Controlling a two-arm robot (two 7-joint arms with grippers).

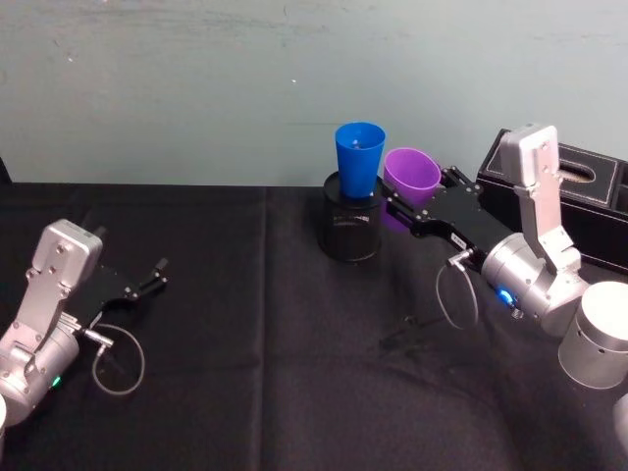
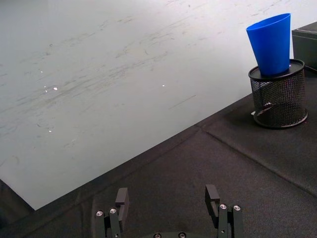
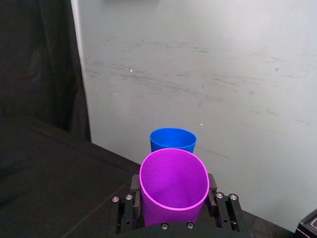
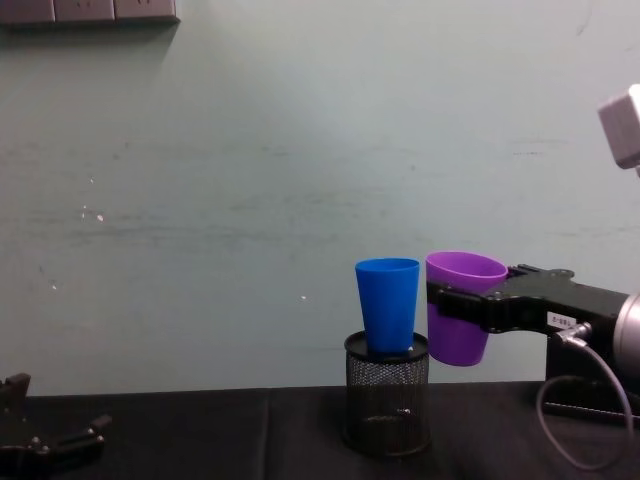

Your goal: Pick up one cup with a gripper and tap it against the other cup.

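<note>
Cloth, black and creased, covers the counter (image 1: 294, 392). The right arm reaches in from the right edge toward the far edge. Its right pincer (image 1: 417, 196) is clamped on the smooth, tapered purple plastic tumbler (image 1: 410, 175), one flat finger on each side of the wall a little below the rim. The left pincer (image 2: 167, 198) lies low near the left edge, well apart from both cups, with its jaws spread wide and nothing between them.

A round black mesh pen holder (image 1: 351, 231) stands near the middle of the far edge. The tall, narrow, bright blue plastic tumbler (image 1: 359, 157) sits upright on its top.

The purple tumbler hangs in the air, clear of the counter and upright or nearly so. It is just beside the blue one on its right, with the rims at about the same height. I cannot tell whether the two touch.

Both tumblers look light, thin-walled and slick. The purple rim reads slightly oval in the right wrist view, so the wall probably gives under the squeeze. A hold below the rim suits it, since the wider wall above the fingers (image 3: 212, 184) should keep it from slipping down. The blue tumbler seems only loosely seated and stands high, so a hard knock could tip it off, and a gentle sideways touch is safer.
</note>
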